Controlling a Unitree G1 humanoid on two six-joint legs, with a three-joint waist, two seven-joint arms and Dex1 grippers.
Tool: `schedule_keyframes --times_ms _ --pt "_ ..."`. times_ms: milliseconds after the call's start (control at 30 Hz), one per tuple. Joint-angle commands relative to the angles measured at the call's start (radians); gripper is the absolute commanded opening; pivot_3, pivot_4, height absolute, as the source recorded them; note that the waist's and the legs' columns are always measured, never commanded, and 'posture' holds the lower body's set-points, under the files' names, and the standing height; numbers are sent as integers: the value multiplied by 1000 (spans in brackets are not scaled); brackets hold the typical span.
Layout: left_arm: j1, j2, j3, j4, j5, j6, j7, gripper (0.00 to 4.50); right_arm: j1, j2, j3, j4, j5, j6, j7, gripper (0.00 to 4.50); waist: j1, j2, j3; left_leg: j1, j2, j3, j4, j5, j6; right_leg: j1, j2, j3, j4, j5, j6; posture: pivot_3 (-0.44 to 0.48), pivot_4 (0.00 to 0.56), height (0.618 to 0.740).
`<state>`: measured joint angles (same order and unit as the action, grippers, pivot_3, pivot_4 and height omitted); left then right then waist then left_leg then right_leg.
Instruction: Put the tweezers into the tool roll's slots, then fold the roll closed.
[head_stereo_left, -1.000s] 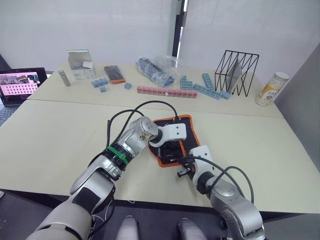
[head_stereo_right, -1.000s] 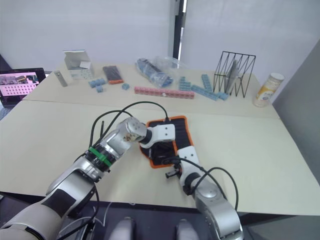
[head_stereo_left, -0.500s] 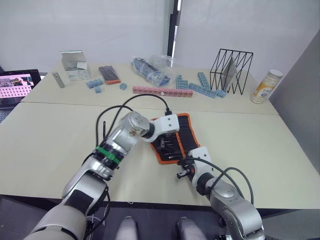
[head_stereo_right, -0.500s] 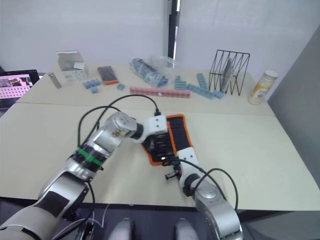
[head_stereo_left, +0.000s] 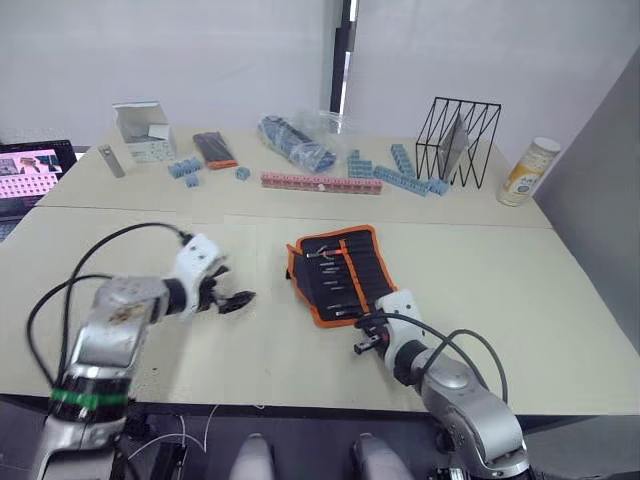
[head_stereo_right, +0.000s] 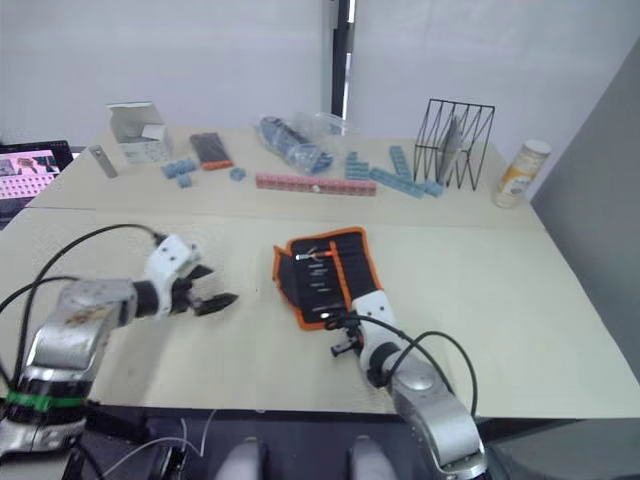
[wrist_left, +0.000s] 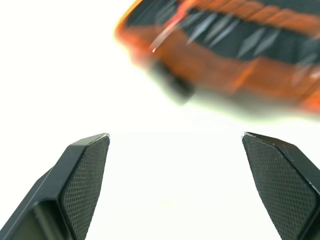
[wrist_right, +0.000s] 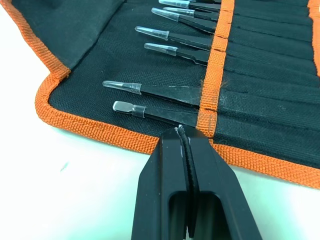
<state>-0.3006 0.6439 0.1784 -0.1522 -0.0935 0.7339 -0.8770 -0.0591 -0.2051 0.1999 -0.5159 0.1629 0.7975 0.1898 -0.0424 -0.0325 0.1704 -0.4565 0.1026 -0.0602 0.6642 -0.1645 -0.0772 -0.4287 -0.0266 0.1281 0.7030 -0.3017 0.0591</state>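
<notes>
The tool roll (head_stereo_left: 352, 262) lies unfolded on the table, black with orange edging and an orange strip. Several tweezers (wrist_right: 165, 92) sit side by side in its slots (wrist_right: 260, 100), their clear-capped tips pointing toward the roll's left flap. My left gripper (head_stereo_left: 228, 297) hovers over bare table well left of the roll, open, its fingers (wrist_left: 85, 170) spread wide with nothing between them. At the roll's near edge rests my right gripper (wrist_right: 181, 131), shut and empty, its tip just at the orange border (wrist_right: 100, 131).
Along the back of the table are a white box (head_stereo_left: 140, 130), a small black pack with an orange end (head_stereo_left: 215, 150), a plastic bag (head_stereo_left: 300, 140), pink and blue blocks (head_stereo_left: 320, 181), a wire rack (head_stereo_left: 458, 142) and a canister (head_stereo_left: 530, 170). A laptop (head_stereo_left: 30, 170) sits far left.
My left gripper opened and drew back to the left, off the roll, leaving the roll uncovered. The right gripper stayed at the roll's near edge. The camera view shifted slightly.
</notes>
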Motion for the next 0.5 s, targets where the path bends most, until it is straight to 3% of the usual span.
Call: schedule_keyframes --times_ms 33,233,500 --pt "100 8 148 -79 -40 -24 71 4481 -6 -10 -46 -26 8 -42 14 0 4 0 0 0 0 0 0 0 0 0 0 0 0 0 0 0 150 663" --pt "231 -22 273 -171 -119 34 150 4481 -16 -19 -57 -62 33 -74 56 0 11 -1 0 -2 1 1 0 0 0 -2 0 0 0 0 0 0 150 663" --pt "298 -54 280 -227 -157 56 250 4481 -56 -24 -79 55 2 -120 53 0 2 -1 0 -2 1 2 0 0 0 -4 0 0 0 0 -1 0 150 663"
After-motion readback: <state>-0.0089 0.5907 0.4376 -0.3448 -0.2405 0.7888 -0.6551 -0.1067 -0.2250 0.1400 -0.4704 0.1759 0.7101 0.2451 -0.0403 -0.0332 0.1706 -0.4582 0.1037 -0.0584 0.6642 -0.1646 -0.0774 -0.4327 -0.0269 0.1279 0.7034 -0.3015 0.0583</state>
